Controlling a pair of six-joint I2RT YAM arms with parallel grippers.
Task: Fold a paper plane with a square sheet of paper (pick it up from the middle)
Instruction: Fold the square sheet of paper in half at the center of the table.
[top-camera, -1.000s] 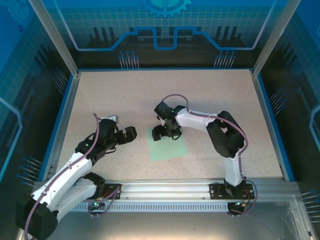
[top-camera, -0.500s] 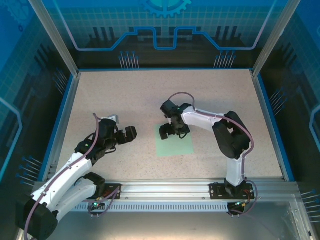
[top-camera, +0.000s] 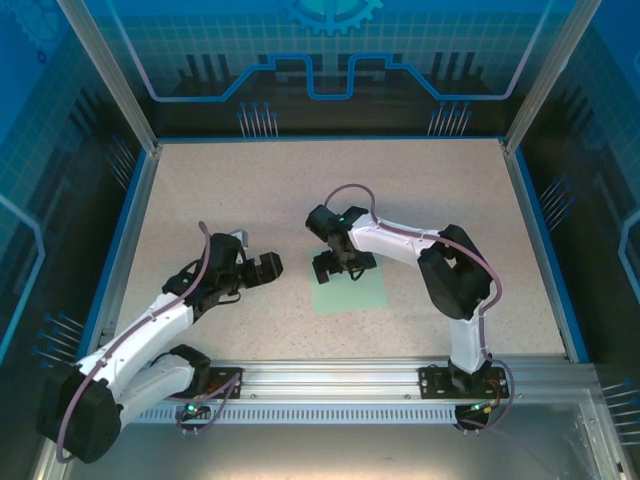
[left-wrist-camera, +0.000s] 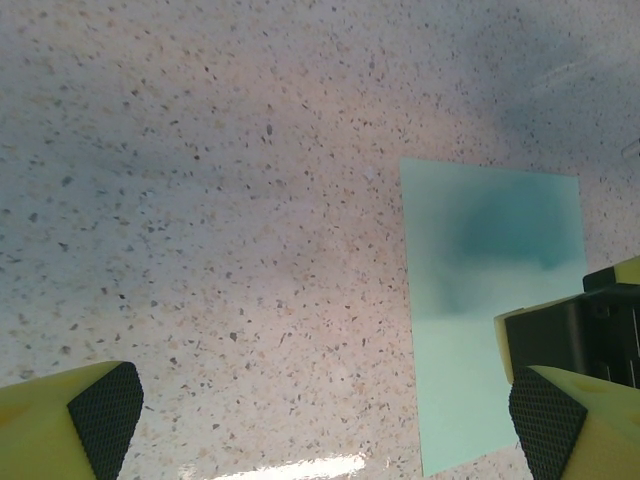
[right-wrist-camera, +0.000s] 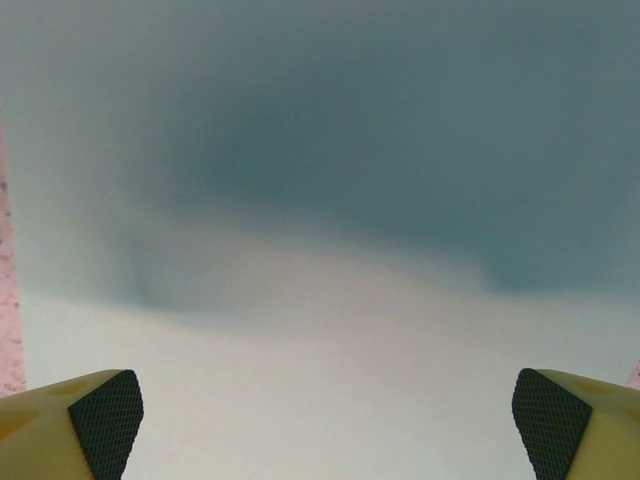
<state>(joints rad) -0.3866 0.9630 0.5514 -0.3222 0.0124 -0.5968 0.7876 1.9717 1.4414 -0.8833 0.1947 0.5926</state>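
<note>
A: So, where does the square sheet of paper (top-camera: 362, 296) lie?

B: Flat on the speckled desk (top-camera: 250, 190), a little below and right of the centre of the overhead frame. It is pale mint green and unfolded, with its edges roughly square to the frame.

A: And the right end effector (top-camera: 333, 268)?

B: It hangs over the sheet's upper left part in the overhead view but leaves that corner in sight. In its own wrist picture the paper covers nearly everything, blurred, with a dark shadow across the upper half. A thin strip of desk shows down the left edge.

A: Has it got hold of anything?

B: No. Its two yellow fingers with black pads sit in the bottom corners of that picture, spread wide, with bare paper between them. Whether the tips touch the sheet, I cannot tell.

A: What about the left end effector (top-camera: 266, 270)?

B: Seen from above, it is just left of the sheet, near it but apart, and points toward the right of the frame. Its jaws also stand wide and grip nothing. In its wrist picture the fingers sit in the bottom corners with speckled desk between them. The sheet lies in the right half of that frame, running from about a third of the way down almost to the bottom, and a dark block overlaps it at the right edge.
</note>
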